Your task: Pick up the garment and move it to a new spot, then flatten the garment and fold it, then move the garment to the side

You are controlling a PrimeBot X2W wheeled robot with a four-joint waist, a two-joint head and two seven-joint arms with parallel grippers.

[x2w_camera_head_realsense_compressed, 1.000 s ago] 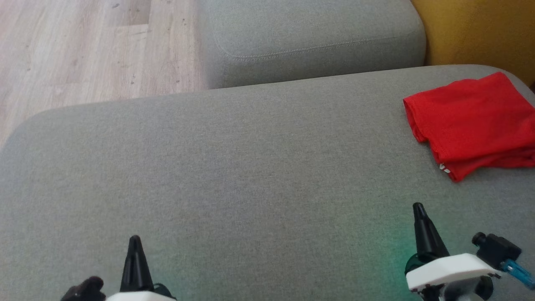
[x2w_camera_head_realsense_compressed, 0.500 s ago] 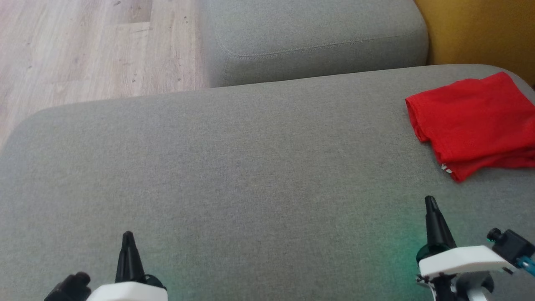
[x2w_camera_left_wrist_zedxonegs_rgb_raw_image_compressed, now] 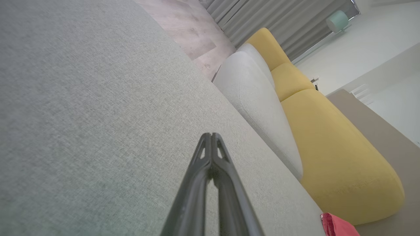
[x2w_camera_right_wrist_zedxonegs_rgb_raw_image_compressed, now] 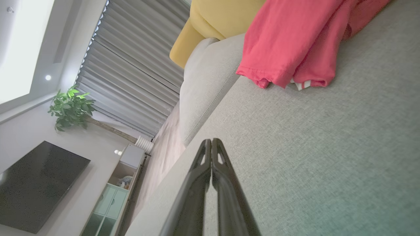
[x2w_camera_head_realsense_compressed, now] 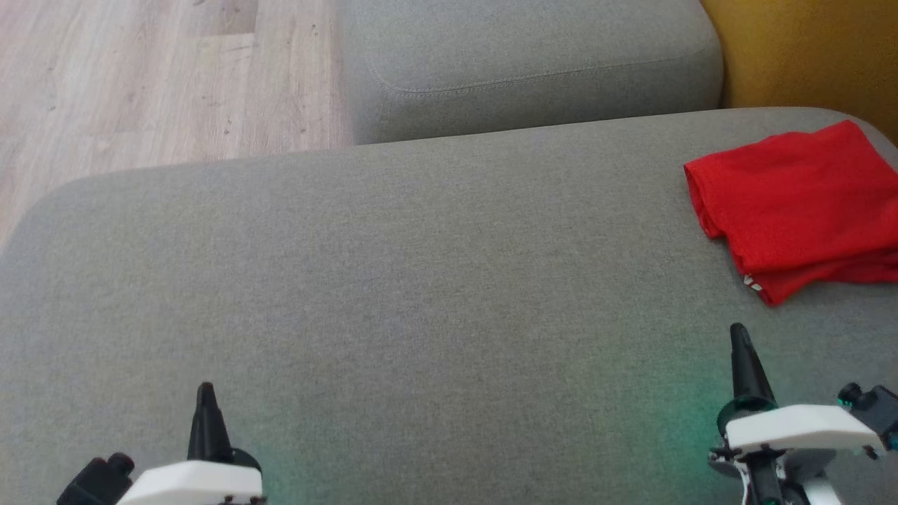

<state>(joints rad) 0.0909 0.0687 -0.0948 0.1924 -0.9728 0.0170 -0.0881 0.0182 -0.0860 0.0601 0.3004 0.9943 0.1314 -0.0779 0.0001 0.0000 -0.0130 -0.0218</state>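
Looking down in the head view, you see the garment (x2w_camera_head_realsense_compressed: 793,203), red and folded, at the far right of the grey seat (x2w_camera_head_realsense_compressed: 421,280), its right side cut off by the frame edge. Your left gripper (x2w_camera_head_realsense_compressed: 205,390) sits at the lower left and your right gripper (x2w_camera_head_realsense_compressed: 737,331) at the lower right. Both have their fingers pressed together, hold nothing, and stand apart from the garment. Beyond the seat lies a second grey cushion (x2w_camera_head_realsense_compressed: 526,63), with wood floor (x2w_camera_head_realsense_compressed: 140,84) to its left and yellow upholstery (x2w_camera_head_realsense_compressed: 807,49) to its right.

Left wrist view: you see the closed fingers over the seat, with a red corner of the garment at the lower right edge.

Right wrist view: you see the fingertips meeting, empty, above the seat. The garment lies ahead, near but untouched, with a striped tag (x2w_camera_right_wrist_zedxonegs_rgb_raw_image_compressed: 299,85) at its hem. Curtains (x2w_camera_right_wrist_zedxonegs_rgb_raw_image_compressed: 131,65), a plant (x2w_camera_right_wrist_zedxonegs_rgb_raw_image_compressed: 70,106) and a dark screen (x2w_camera_right_wrist_zedxonegs_rgb_raw_image_compressed: 39,186) stand in the background.
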